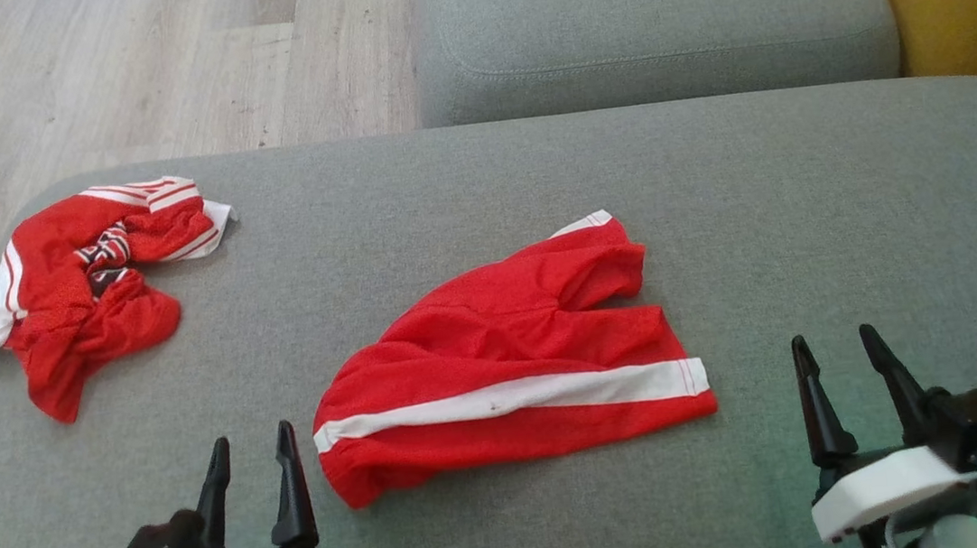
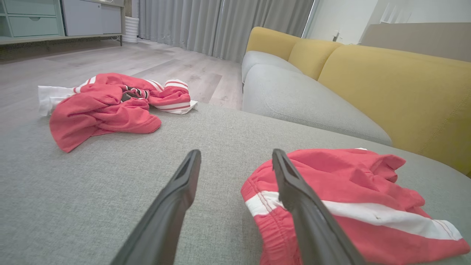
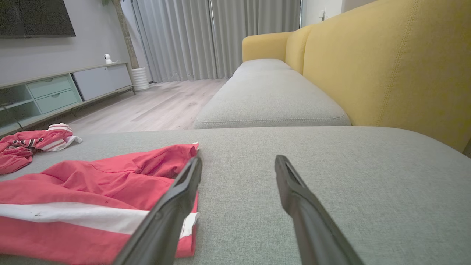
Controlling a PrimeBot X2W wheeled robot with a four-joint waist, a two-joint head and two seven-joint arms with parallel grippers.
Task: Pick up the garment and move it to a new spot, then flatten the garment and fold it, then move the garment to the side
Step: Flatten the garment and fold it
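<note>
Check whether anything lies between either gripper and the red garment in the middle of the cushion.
Nothing visible does. Bare grey cushion separates the open left gripper and open right gripper from the red garment; the crumpled striped garment lies far left, clear of both paths.

Red white-striped shorts (image 1: 507,363) lie centre on a grey sofa cushion (image 1: 809,213); a crumpled red-and-white garment (image 1: 91,288) lies far left.

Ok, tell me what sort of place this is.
Most likely a home living room: a sofa with yellow backs and grey cushions, a low cabinet under a dark wall screen, and floor-length curtains over a wood floor.
</note>
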